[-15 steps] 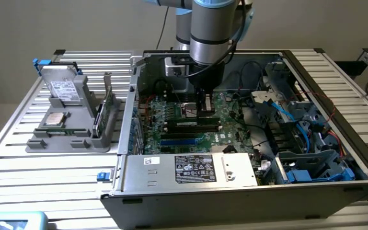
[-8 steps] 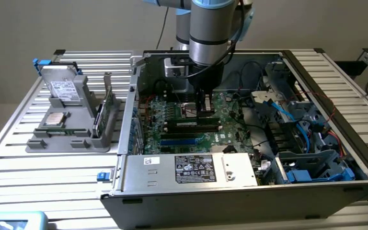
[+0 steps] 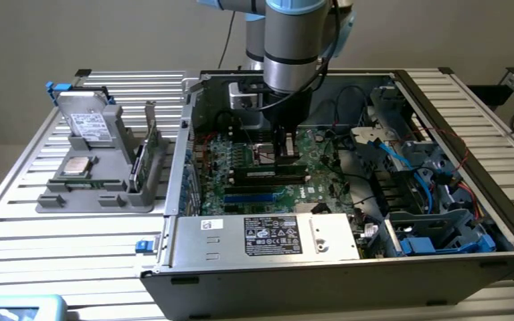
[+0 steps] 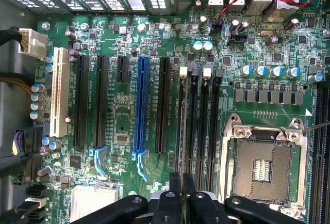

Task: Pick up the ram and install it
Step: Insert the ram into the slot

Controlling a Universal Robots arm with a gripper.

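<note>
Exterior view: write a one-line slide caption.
Gripper holds the ram stick low over the motherboard inside an open computer case.

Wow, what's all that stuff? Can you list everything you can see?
slatted silver metal table: one, silver, under everything
open grey metal computer case: one, grey, on the table
flat green motherboard: one, green, inside the case
long blue plastic slot: one, blue, on the motherboard
grey plastic parts holder: one, grey, on the table, exterior view's left
thin dark-green ram stick: one, dark green, held at the motherboard
grey robot arm: one, grey, above the case
black gripper: one, black, shut on the ram stick
</note>
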